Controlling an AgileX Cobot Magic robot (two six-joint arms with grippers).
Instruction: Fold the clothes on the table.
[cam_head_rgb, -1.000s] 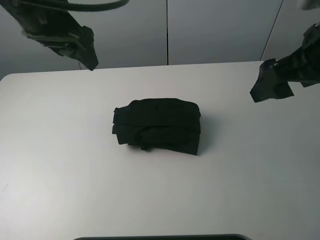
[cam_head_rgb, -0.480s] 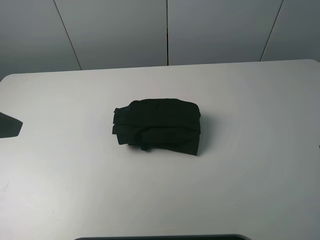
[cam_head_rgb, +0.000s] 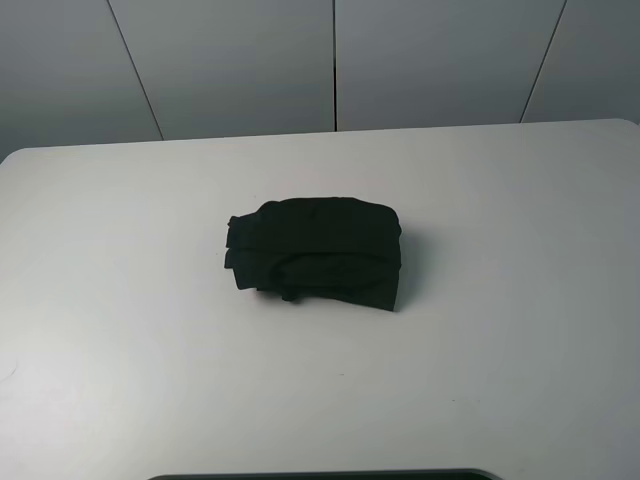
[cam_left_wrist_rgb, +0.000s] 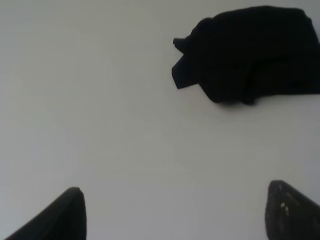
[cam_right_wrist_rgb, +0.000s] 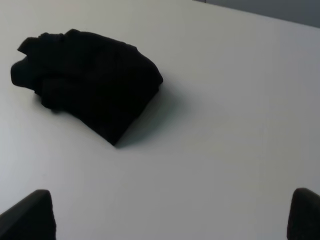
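Both fingers stand wide open and empty, the left gripper (cam_left_wrist_rgb: 172, 212) and right gripper (cam_right_wrist_rgb: 172, 215) well apart from the clothes (cam_head_rgb: 315, 253), probably because this compact bundle mid-counter (cam_head_rgb: 520, 380) looks fully folded.

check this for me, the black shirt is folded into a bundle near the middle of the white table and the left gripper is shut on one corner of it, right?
Not quite. The black shirt is a folded bundle near the middle of the white table, but the left gripper is open and holds nothing. The left wrist view shows its fingers spread wide over bare table, well apart from the shirt.
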